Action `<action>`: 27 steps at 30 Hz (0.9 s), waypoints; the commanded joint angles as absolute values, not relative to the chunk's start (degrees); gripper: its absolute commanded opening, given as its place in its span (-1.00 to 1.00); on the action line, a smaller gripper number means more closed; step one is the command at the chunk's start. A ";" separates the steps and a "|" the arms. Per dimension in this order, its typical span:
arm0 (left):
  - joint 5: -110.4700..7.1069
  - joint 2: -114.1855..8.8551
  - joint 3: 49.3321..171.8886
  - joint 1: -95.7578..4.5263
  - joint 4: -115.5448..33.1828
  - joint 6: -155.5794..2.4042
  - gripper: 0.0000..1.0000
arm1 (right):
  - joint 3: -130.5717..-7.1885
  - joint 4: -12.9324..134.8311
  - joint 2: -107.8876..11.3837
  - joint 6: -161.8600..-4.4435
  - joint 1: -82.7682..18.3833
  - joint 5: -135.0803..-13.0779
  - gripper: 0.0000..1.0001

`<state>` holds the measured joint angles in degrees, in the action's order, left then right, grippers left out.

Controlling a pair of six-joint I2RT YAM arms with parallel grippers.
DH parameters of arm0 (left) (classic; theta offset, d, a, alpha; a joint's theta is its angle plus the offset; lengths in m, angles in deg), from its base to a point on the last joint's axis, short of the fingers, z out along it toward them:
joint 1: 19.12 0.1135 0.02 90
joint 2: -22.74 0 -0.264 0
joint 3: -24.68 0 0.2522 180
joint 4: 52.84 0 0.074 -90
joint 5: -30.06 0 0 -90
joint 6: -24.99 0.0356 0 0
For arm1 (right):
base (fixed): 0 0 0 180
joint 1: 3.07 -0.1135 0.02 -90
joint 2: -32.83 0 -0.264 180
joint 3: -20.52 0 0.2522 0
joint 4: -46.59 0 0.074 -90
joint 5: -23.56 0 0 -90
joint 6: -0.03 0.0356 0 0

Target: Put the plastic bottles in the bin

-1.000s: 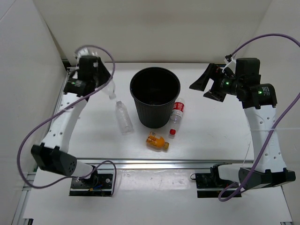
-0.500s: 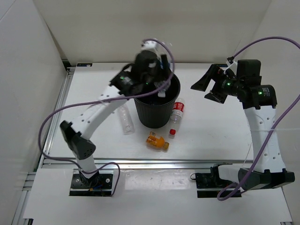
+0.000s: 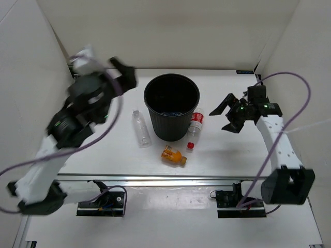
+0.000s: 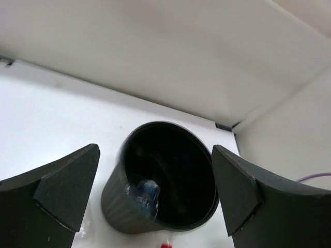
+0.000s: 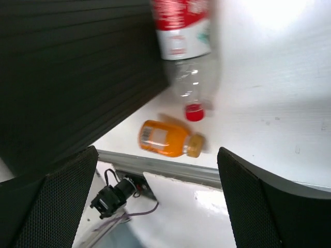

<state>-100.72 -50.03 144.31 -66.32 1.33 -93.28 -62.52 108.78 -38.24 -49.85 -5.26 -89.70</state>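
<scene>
A white table [image 3: 238,155] is boxed by white walls [image 3: 170,31] far, left and right; a metal rail [image 3: 170,179] runs along its near edge.

I count four small plastic bottles: three on the one white table [image 3: 232,150], namely a plain clear bottle [image 3: 140,128], a clear bottle with red label and cap [image 3: 195,124] and a short orange bottle [image 3: 174,156], plus a clear blue-labelled bottle [image 4: 146,194] (seen best from my left wrist) inside the single round black plastic bin [image 3: 168,129].
</scene>
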 commanded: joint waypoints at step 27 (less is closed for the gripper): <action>-94.31 -20.60 99.61 -65.70 35.19 -141.73 1.00 | -83.85 98.93 -91.09 -50.24 -12.73 -92.45 1.00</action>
